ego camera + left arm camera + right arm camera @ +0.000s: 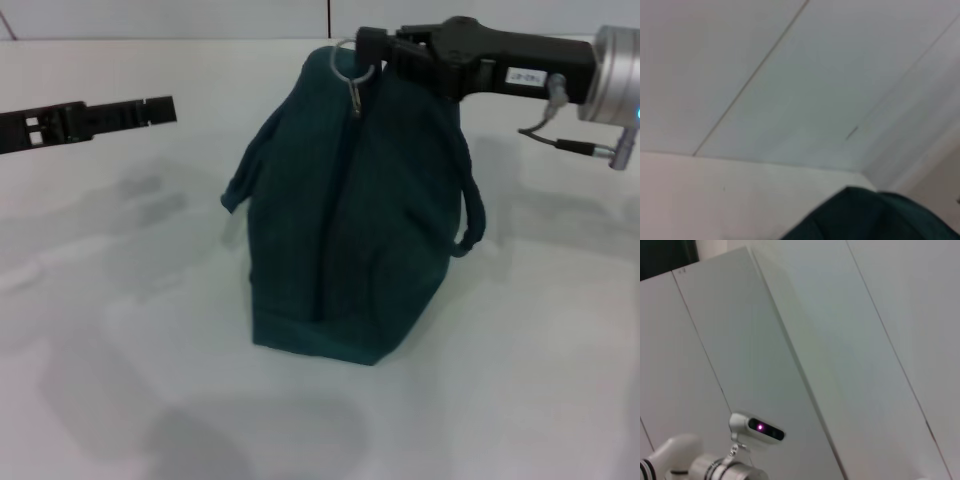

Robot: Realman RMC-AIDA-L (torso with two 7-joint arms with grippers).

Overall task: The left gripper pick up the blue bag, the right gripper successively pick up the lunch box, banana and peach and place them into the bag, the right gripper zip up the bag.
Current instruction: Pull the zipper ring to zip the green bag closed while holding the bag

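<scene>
Table [120, 400]: we see a pale, plain surface filling the head view; soft shadows lie on it around the bag.

Bag [345, 210]: we note a dark teal-blue fabric bag standing upright near the middle of the table, slightly toward the far edge. It is broad and flat at the base and narrows to a peak at the top. The mouth looks drawn together along the top ridge; a vertical seam or fold runs down the side facing us. One carry strap [470, 215] hangs in a loop down its right side, another droops on its left. In the left wrist view only a dark green-blue corner of the bag [875, 215] shows, against the pale wall.

Right gripper [385, 50]: we find it at the bag's peak, reaching in from the right, fingertips closed on the zipper pull.

Left gripper [150, 110]: it hangs level above the table well left of the bag, apart from it. We cannot tell how its fingers stand.

Zipper pull [352, 72]: a small metal ring with a short tab dangling below it, at the very top of the bag, pinched at the right gripper's tip.
</scene>
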